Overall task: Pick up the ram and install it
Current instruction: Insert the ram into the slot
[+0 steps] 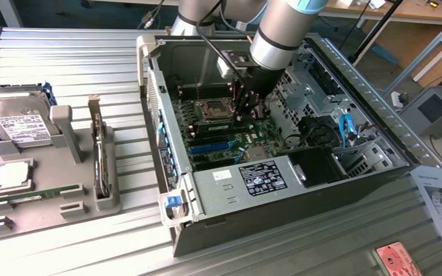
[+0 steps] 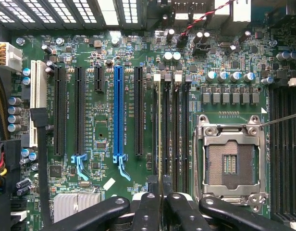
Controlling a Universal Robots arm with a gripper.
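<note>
In the wrist view the ram shows edge-on as a thin pale line running along a memory slot, next to the empty silver processor socket. My gripper is shut on it, a black finger pressed against each side. In the exterior view the gripper reaches down inside the open computer case, just above the green motherboard and beside the socket. I cannot tell whether the stick is seated in the slot or just resting over it.
Black and blue expansion slots lie beside the memory slots. A fan and cables crowd the case's far side. On the exterior view's left, a grey fixture holds a hard drive, a square chip and a green stick.
</note>
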